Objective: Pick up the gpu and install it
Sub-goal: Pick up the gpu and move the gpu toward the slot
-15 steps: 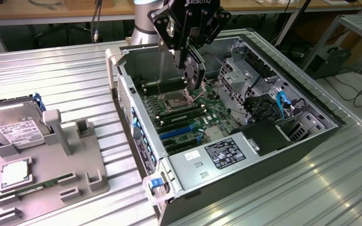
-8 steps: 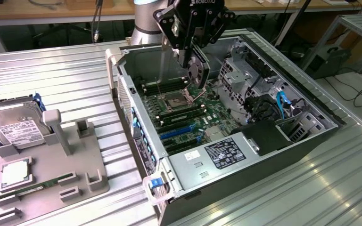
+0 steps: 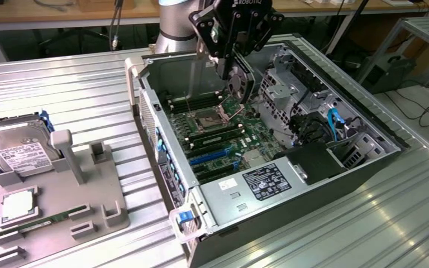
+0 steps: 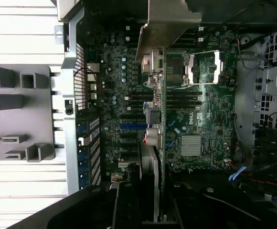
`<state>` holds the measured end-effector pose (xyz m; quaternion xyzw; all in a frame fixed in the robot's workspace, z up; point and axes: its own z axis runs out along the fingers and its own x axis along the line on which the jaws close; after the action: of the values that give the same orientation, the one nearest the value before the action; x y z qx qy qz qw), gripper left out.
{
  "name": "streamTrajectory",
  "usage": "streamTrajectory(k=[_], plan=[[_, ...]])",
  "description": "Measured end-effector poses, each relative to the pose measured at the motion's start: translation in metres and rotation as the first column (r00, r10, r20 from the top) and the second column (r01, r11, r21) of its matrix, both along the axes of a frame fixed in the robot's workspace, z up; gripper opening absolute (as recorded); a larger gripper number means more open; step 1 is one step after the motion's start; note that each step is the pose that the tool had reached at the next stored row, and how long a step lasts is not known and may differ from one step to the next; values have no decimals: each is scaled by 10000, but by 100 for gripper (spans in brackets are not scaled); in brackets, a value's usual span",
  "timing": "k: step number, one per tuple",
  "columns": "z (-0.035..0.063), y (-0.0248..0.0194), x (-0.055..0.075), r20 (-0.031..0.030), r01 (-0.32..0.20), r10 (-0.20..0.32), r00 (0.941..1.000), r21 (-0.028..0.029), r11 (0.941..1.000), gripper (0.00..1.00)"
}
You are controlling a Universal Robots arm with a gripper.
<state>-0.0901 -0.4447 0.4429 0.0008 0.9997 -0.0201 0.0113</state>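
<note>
Gripper [image 3: 234,62] closure on the gpu [image 3: 238,86] was plain to us: the card hung upright, pinched by its top edge, just below the gripper and above the open computer case [image 3: 348,167]. We saw the motherboard [image 3: 222,131] directly beneath the gripper, and a grey parts tray [image 3: 87,206] well aside on the table [image 3: 73,84].

Exterior view looks down obliquely from farther off; wrist view, seemingly straight down, nearer the shared motherboard [image 3: 253,133]
</note>
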Motion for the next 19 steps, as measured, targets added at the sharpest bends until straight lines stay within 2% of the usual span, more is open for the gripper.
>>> streamTrajectory(k=[19], plan=[[-7, 0, 367, 0, 0, 0, 10000, 0, 10000, 28]])
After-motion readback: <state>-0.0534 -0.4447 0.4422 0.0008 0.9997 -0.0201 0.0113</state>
